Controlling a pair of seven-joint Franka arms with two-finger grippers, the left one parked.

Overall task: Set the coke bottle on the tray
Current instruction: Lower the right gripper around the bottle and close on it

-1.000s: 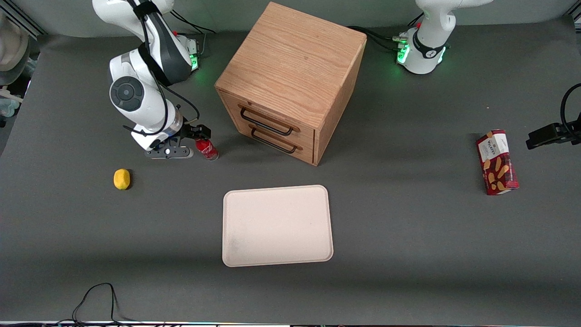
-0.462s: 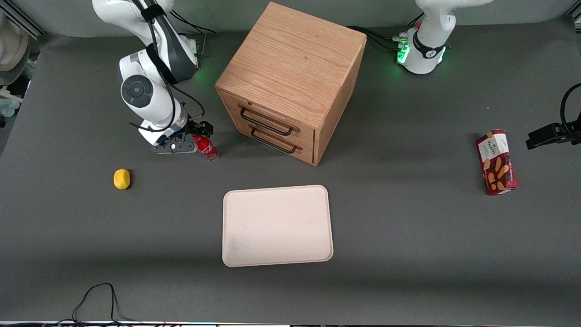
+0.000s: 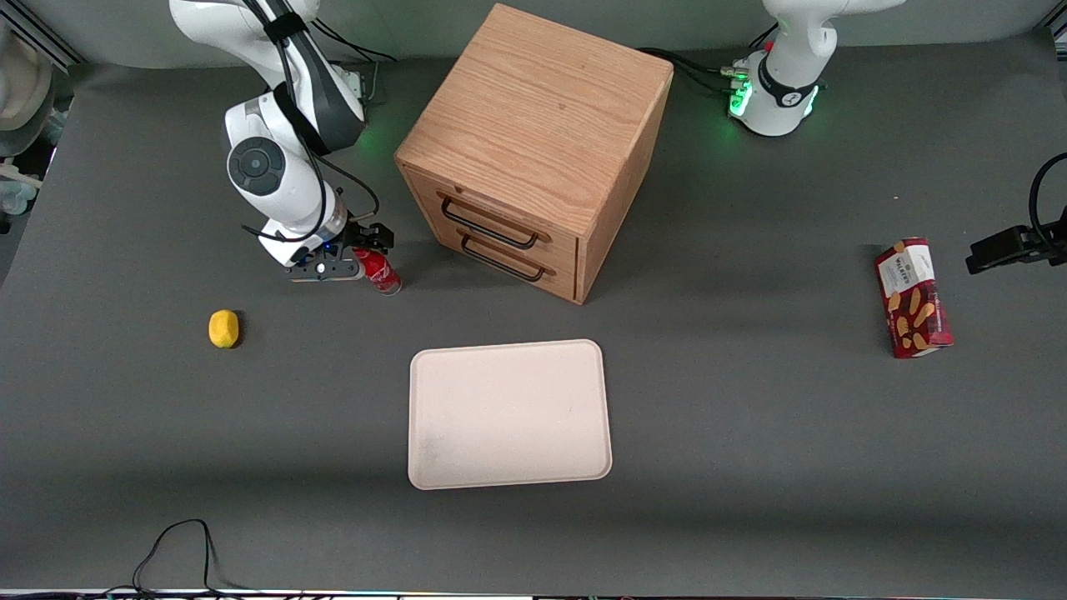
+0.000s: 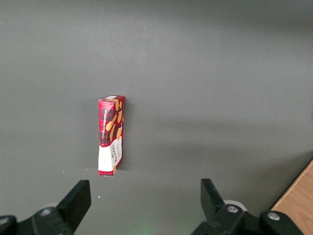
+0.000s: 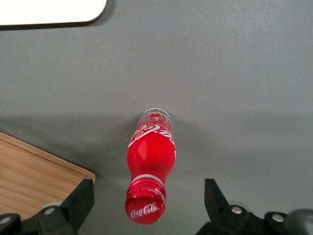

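Observation:
The coke bottle [image 3: 382,272] [image 5: 149,159], small and red with a red cap and white script, stands upright on the grey table beside the wooden drawer cabinet [image 3: 533,150]. My gripper [image 3: 360,247] [image 5: 149,200] hangs just above its cap, open, with one finger on either side and a clear gap to each. The cream tray [image 3: 508,413] lies flat nearer to the front camera than the bottle; one rounded corner of the tray [image 5: 54,11] shows in the right wrist view.
A yellow lemon [image 3: 223,327] lies toward the working arm's end of the table. A red biscuit box [image 3: 913,297] [image 4: 111,135] lies toward the parked arm's end. The cabinet has two drawers with black handles [image 3: 492,237]; its wooden edge [image 5: 34,171] is close to the bottle.
The gripper has moved toward the bottle and the cabinet, from beside the bottle to over its cap. The bottle has stayed in place.

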